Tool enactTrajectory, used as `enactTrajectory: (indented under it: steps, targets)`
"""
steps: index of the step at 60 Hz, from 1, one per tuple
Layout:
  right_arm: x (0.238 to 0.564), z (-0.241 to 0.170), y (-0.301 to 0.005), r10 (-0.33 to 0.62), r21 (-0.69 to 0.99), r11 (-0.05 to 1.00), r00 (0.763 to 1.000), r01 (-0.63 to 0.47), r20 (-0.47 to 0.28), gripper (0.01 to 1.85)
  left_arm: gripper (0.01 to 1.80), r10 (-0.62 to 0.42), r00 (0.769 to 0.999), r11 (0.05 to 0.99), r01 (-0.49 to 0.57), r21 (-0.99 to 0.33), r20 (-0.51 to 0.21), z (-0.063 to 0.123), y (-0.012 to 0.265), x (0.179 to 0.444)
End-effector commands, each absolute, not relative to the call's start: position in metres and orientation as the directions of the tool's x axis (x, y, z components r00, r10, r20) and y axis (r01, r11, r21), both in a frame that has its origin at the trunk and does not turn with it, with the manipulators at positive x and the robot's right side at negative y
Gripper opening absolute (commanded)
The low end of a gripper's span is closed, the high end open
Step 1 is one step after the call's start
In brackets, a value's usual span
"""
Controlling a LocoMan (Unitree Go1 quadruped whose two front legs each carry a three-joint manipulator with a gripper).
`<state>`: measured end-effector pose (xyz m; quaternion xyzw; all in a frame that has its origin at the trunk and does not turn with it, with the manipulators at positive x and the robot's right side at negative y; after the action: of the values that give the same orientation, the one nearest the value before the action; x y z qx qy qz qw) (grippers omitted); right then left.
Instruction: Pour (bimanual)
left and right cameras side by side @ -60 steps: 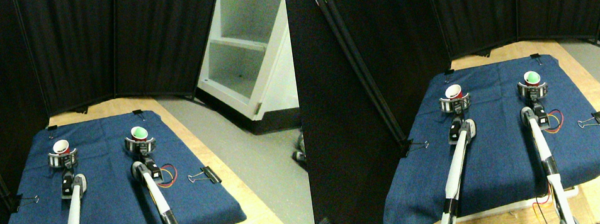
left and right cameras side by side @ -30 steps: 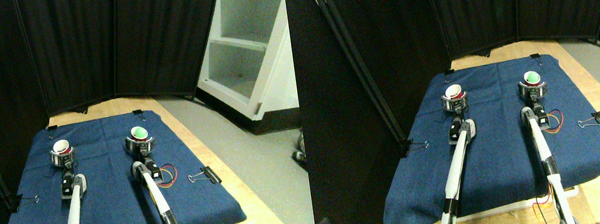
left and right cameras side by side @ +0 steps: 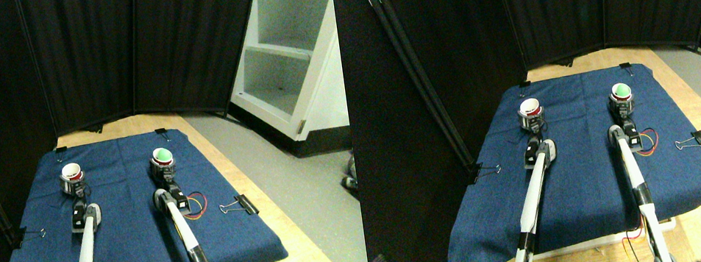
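Both grippers stood at the far end of the blue cloth, each at the base of a cup: the left gripper at the red cup with its white inside, the right gripper at the green cup. Each pair of jaws appeared drawn in against its cup's lower wall, so both looked clamped on the cups, though at this scale actual contact could not be confirmed. The cups stood upright on the cloth, well apart, one before each arm; that spacing seemingly let each manipulator take its own cup without crossing the other. Gripping low on the wall probably kept the rims clear for the pour. Neither cup was lifted or tilted, so the pour itself had not begun; which cup held the contents could not be told. Binder clips, such as the clip on the right edge, pinned the cloth to the wooden board, presumably so it would not slide under the arms. Red and yellow wires looped beside the right arm. Compared with a second earlier, the pale rings of the jaws around each cup had narrowed: they then spread wider than the cups, and now sat about as narrow as the cups themselves. The arms, cups and camera view otherwise matched the earlier frames. A dark curtain and a white shelf closed the background.
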<state>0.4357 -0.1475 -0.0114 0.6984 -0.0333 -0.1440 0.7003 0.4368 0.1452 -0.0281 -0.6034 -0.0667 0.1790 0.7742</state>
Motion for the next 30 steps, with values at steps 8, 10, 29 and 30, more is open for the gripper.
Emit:
enactTrajectory:
  steps: [8,10,29,30]
  targets:
    - [0.444,-0.001,-0.152,-0.437,0.989,-0.071,0.888,0.129,-0.147,0.33,0.33,0.563,0.825,0.15,-0.153,-0.977,-0.043,-0.028,0.149,0.45]
    - [0.442,0.003,-0.152,-0.429,0.991,-0.057,0.893,0.12,-0.133,0.33,0.33,0.561,0.827,0.159,-0.154,-0.975,-0.039,-0.027,0.149,0.449]
    - [0.433,0.021,-0.153,-0.416,0.995,0.056,0.908,0.087,-0.056,0.33,0.33,0.521,0.853,0.208,-0.13,-0.969,-0.002,-0.01,0.14,0.443]
    - [0.434,0.02,-0.153,-0.413,0.995,0.052,0.909,0.083,-0.055,0.33,0.33,0.521,0.854,0.21,-0.131,-0.969,-0.003,-0.01,0.14,0.442]
